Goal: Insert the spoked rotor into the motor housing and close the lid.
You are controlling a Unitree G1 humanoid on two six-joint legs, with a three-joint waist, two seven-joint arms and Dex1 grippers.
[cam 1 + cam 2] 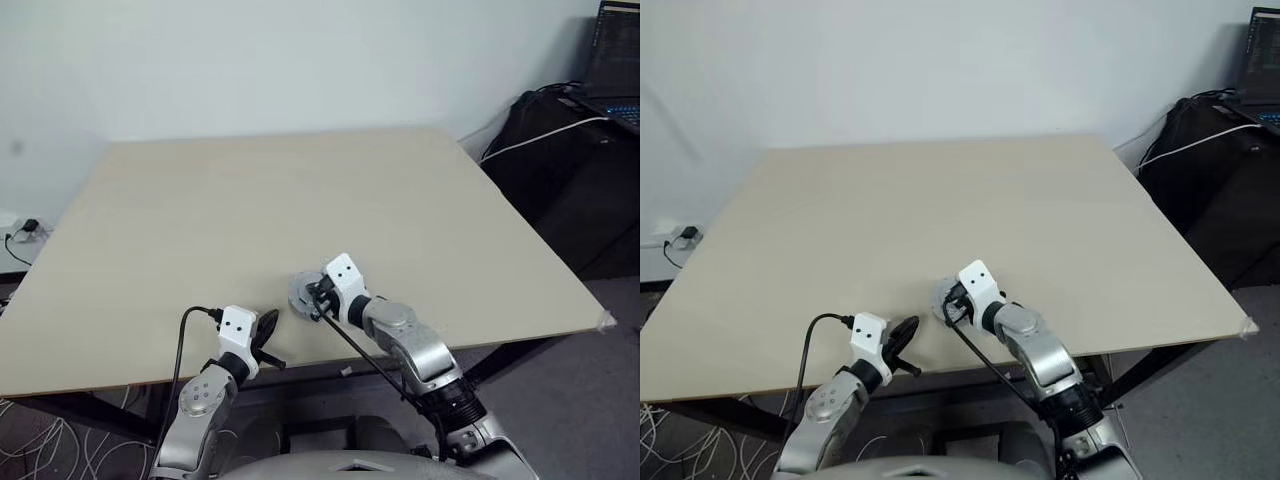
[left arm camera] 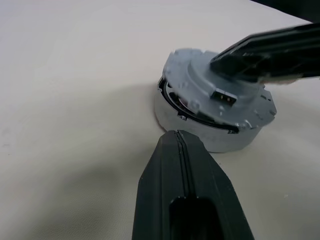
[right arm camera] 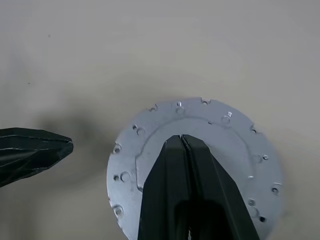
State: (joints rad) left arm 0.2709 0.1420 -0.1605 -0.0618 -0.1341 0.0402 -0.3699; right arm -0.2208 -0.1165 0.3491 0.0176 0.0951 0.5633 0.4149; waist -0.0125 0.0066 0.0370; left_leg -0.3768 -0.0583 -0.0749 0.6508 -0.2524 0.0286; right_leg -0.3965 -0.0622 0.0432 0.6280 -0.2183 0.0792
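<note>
Nearest the robot, at the front edge of the counter [image 1: 300, 200], the left end effector [image 1: 268, 330] hovers with its 2 black fingers pressed together, clenched on nothing, its tip aimed at the motor assembly just beside it. In the left wrist view the fingers meet along a thin seam, close to the side of the pale round body.

Just beyond, the right end effector [image 3: 181, 139] is also clenched and empty, its tip resting on or just above the middle of the lid [image 3: 195, 165]. That lid, a grey metal disc with small holes round its rim, sits on top of the motor housing [image 2: 200, 135]. From the left wrist view a dark gap shows under 1 side of the lid, so it looks slightly tilted, not fully seated. The spoked rotor is hidden, presumably inside.

My reading is that the closing step is in hand. The next move calls for the right end effector to open over the lid, with the left tip staying beside the housing.

Farther back, the counter stretches to the wall.
</note>
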